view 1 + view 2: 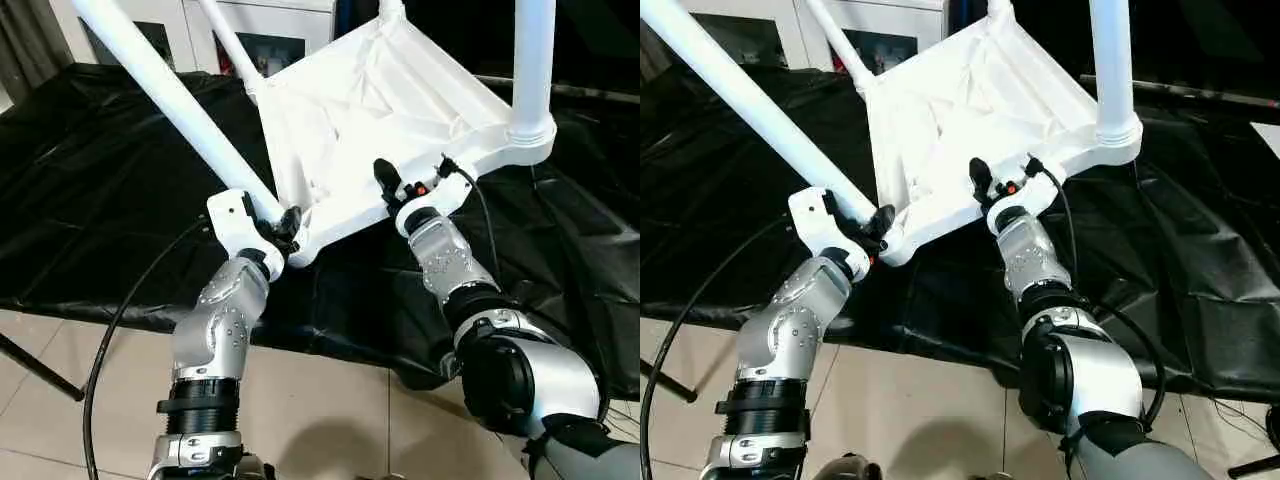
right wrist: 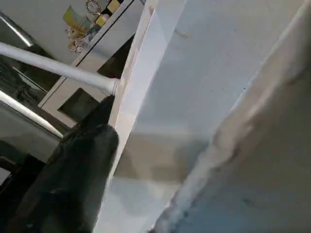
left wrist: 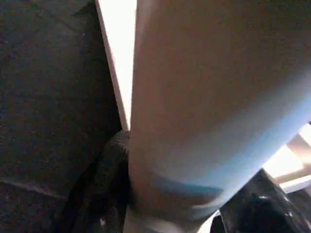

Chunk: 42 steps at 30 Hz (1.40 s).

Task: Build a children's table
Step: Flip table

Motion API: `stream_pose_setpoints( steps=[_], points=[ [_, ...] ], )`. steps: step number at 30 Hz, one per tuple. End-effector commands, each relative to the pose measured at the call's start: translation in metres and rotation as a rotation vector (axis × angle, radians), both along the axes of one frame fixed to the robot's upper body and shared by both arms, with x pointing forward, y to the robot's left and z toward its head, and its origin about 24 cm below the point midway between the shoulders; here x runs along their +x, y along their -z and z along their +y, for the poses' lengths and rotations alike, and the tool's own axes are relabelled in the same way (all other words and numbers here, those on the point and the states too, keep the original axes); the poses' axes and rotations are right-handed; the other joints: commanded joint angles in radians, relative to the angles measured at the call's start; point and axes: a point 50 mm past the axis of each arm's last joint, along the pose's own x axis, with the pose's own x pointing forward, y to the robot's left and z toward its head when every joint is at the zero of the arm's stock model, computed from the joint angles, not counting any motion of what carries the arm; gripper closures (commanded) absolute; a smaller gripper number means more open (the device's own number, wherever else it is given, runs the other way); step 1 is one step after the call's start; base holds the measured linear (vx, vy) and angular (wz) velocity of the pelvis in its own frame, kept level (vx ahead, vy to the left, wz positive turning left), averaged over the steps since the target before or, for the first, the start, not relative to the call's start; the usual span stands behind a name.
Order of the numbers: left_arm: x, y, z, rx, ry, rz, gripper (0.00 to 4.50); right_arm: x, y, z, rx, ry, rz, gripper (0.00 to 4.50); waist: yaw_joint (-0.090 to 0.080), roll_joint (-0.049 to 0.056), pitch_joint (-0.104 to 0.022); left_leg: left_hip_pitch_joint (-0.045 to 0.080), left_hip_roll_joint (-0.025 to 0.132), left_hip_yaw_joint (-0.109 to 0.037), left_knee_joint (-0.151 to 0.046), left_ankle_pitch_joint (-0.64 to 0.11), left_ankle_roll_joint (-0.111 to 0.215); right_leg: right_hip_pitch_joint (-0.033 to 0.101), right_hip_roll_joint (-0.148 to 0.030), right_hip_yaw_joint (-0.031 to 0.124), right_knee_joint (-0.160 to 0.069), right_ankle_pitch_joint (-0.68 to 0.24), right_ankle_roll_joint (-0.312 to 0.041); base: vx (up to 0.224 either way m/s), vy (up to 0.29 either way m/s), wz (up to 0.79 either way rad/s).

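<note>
With four legs seated in the inverted tabletop (image 1: 370,120) on the black-draped table (image 1: 100,180), assembly looks nearly complete. Left gripper (image 1: 278,228) clamps the near leg (image 1: 170,105); right gripper (image 1: 392,186) pinches the tabletop's rim.

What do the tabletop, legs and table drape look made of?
Tabletop: likely moulded white plastic, with ribbed underside and a satin sheen. Leg: seemingly the same smooth plastic tube. Drape: thin glossy black sheeting, probably plastic or coated fabric, wrinkled with highlights.
</note>
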Motion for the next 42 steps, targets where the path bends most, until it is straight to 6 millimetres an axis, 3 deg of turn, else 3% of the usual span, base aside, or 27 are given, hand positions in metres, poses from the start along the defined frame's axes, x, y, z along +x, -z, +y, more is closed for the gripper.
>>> stream_pose_setpoints(
  steps=[1,7,15,16,20,21,23,29,36,42],
  points=[
    [-0.004,-0.001,-0.017,-0.096,0.076,0.015,2.34,0.004,-0.010,0.002,0.005,0.001,-0.021,1.16,0.002,-0.017,-0.084,0.017,0.057,-0.016,-0.066,-0.066,0.092,0.061,-0.094,0.051,-0.066,-0.068,-0.213,0.000,0.000,0.00],
    [-0.002,-0.001,-0.015,-0.086,0.073,0.020,2.34,0.005,-0.013,-0.001,0.043,0.003,-0.038,1.65,0.003,-0.016,-0.086,0.017,0.057,-0.016,-0.064,-0.056,0.099,0.062,-0.094,0.051,-0.064,-0.049,-0.218,0.000,0.000,0.00],
    [0.000,0.000,-0.011,-0.060,0.060,0.030,2.34,0.006,-0.016,-0.002,0.043,0.011,-0.058,1.89,0.004,-0.010,-0.087,0.018,0.057,-0.017,-0.063,-0.057,0.100,0.061,-0.094,0.050,-0.063,-0.039,-0.227,0.000,0.000,0.00],
    [0.000,0.000,-0.010,-0.053,0.056,0.034,1.78,0.006,-0.016,-0.002,0.041,0.013,-0.061,1.92,0.003,-0.011,-0.087,0.017,0.057,-0.017,-0.063,-0.058,0.100,0.062,-0.094,0.050,-0.063,-0.040,-0.228,0.000,0.000,0.00],
    [0.001,-0.001,-0.008,-0.093,0.070,0.024,1.57,0.007,-0.019,-0.004,-0.005,0.010,-0.083,1.95,0.007,-0.004,-0.091,0.020,0.055,-0.016,-0.060,-0.051,0.093,0.060,-0.093,0.050,-0.059,-0.017,-0.243,0.000,0.000,0.00],
    [0.001,-0.001,-0.008,-0.094,0.070,0.024,1.33,0.007,-0.019,-0.004,-0.006,0.011,-0.083,1.99,0.007,-0.005,-0.093,0.017,0.055,-0.016,-0.058,-0.039,0.096,0.061,-0.092,0.050,-0.056,0.003,-0.245,0.000,0.000,0.00],
    [0.004,-0.003,-0.001,-0.086,0.046,0.003,1.27,0.008,-0.022,-0.011,-0.024,0.041,-0.098,2.00,0.007,-0.005,-0.091,0.016,0.055,-0.016,-0.056,-0.033,0.118,0.058,-0.090,0.049,-0.056,0.023,-0.248,0.000,0.000,0.00],
    [0.004,-0.014,0.017,-0.105,0.025,-0.083,0.91,0.010,-0.028,-0.032,-0.064,0.111,-0.121,2.01,0.010,-0.004,-0.090,0.019,0.058,-0.016,-0.059,-0.059,0.099,0.058,-0.091,0.049,-0.058,-0.011,-0.244,0.000,0.000,0.00],
    [-0.006,-0.024,0.050,-0.179,-0.054,-0.177,0.91,0.012,-0.042,-0.060,-0.101,0.199,-0.159,2.02,0.014,-0.006,-0.090,0.017,0.057,-0.015,-0.057,-0.061,0.088,0.059,-0.090,0.050,-0.053,-0.001,-0.247,0.000,0.000,0.00],
    [-0.021,-0.024,0.063,-0.186,-0.025,-0.213,0.91,0.011,-0.051,-0.078,-0.189,0.245,-0.195,2.02,0.014,-0.009,-0.089,0.016,0.056,-0.014,-0.056,-0.061,0.094,0.058,-0.088,0.050,-0.053,-0.015,-0.237,0.000,0.000,0.00]
  ],
)
